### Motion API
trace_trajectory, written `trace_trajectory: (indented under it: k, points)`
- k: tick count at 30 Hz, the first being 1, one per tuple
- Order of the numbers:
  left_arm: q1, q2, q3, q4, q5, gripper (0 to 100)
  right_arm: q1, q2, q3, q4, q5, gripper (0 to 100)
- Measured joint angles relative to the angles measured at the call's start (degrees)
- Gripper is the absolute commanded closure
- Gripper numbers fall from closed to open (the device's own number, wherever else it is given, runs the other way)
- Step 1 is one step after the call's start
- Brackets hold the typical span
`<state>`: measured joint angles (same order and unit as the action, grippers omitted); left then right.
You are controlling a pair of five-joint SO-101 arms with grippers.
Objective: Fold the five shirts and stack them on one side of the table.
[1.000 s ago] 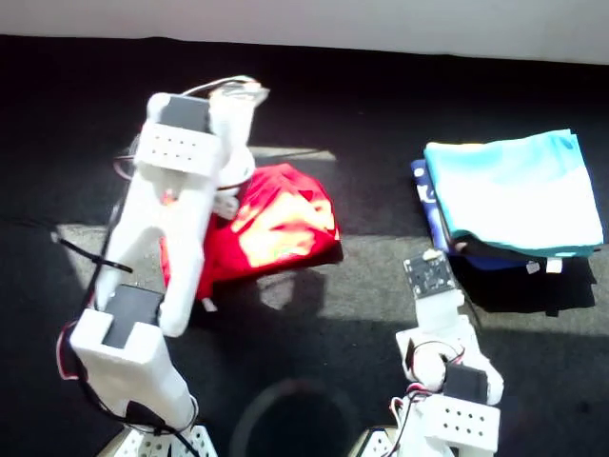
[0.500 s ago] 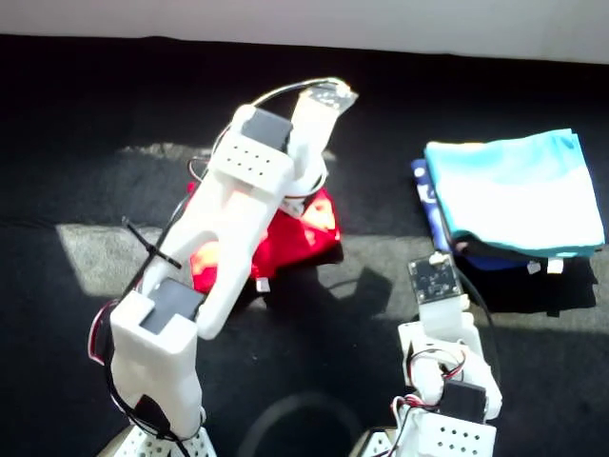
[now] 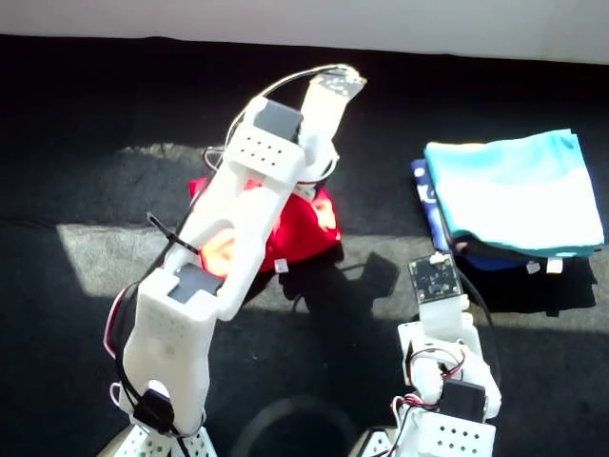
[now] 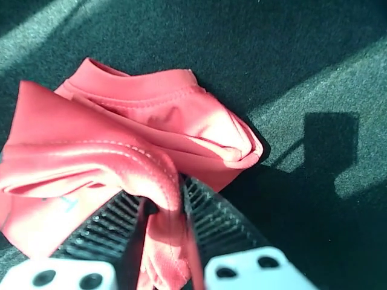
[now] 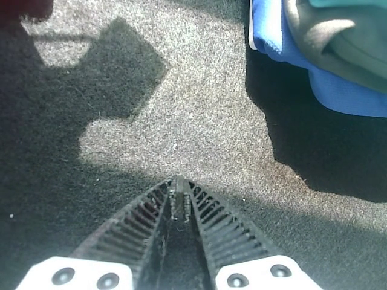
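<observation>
My left arm has swung across the desk [image 3: 86, 262] toward the folded stack [image 3: 514, 195]. My left gripper [image 4: 163, 208], pinching the red shirt [image 3: 306, 231], has dragged it along, bunching it smaller.

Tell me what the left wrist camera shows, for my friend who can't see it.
The left gripper is shut on a fold of a crumpled red shirt. The rest of the shirt, collar included, spreads out beyond the gripper over the dark table, which is crossed by strips of sunlight.
</observation>
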<state>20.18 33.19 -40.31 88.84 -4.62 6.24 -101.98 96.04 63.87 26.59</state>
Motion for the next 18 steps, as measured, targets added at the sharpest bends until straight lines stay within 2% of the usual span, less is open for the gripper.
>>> trace_trajectory:
  k: [5, 10, 12, 15, 18]
  points:
    - [0.26, 1.05, -5.98, 4.31, -0.18, 80, 0.0, 0.0, 0.0, 0.0, 0.0, 99.2]
    - [-3.08, 1.14, -14.42, 8.53, -0.18, 81, 0.0, 0.0, 0.0, 0.0, 0.0, 99.2]
    - [-4.66, 1.32, -16.0, 9.32, -0.18, 86, 0.0, 0.0, 0.0, 0.0, 0.0, 99.2]
    - [-6.95, 2.46, -16.26, 9.32, -0.18, 100, 0.0, 0.0, 0.0, 0.0, 0.0, 99.2]
    - [-7.38, 5.71, -16.26, 6.77, -0.18, 99, 0.0, 0.0, 0.0, 0.0, -0.18, 99.2]
